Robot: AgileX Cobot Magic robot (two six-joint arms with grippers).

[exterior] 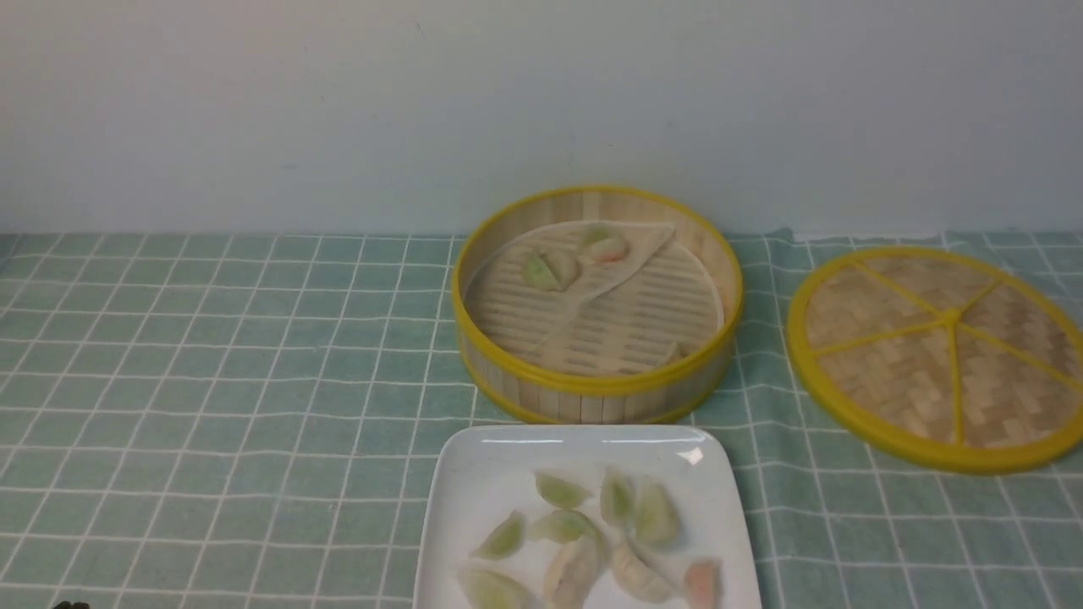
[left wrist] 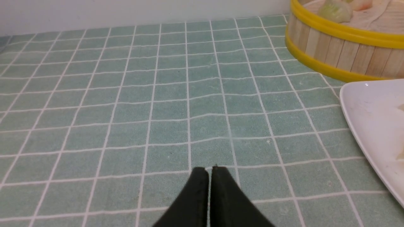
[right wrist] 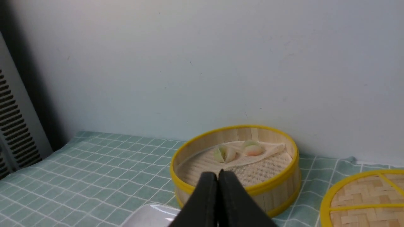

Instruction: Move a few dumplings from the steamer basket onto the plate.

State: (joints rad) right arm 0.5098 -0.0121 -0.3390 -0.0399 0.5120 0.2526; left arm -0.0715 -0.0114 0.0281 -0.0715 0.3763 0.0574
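Note:
The steamer basket (exterior: pixel 592 385) stands at the table's middle, with a green-white pair of dumplings (exterior: pixel 550 269) and a pink one (exterior: pixel 605 248) on its folded paper liner. The plate (exterior: pixel 482 474) lies in front of it and holds several dumplings (exterior: pixel 651 516). Neither gripper shows clearly in the front view. My left gripper (left wrist: pixel 210 168) is shut and empty over the cloth, left of the plate (left wrist: pixel 375 126) and the steamer basket (left wrist: pixel 341 47). My right gripper (right wrist: pixel 217 173) is shut and empty, raised before the steamer basket (right wrist: pixel 277 183), near the plate's corner (right wrist: pixel 148 216).
The flat woven yellow-rimmed lid (exterior: pixel 939 355) lies to the right of the steamer, also in the right wrist view (right wrist: pixel 366 201). A green checked cloth (exterior: pixel 211 381) covers the table. A pale wall stands close behind the steamer. A grey vented panel (right wrist: pixel 12 126) shows at far left.

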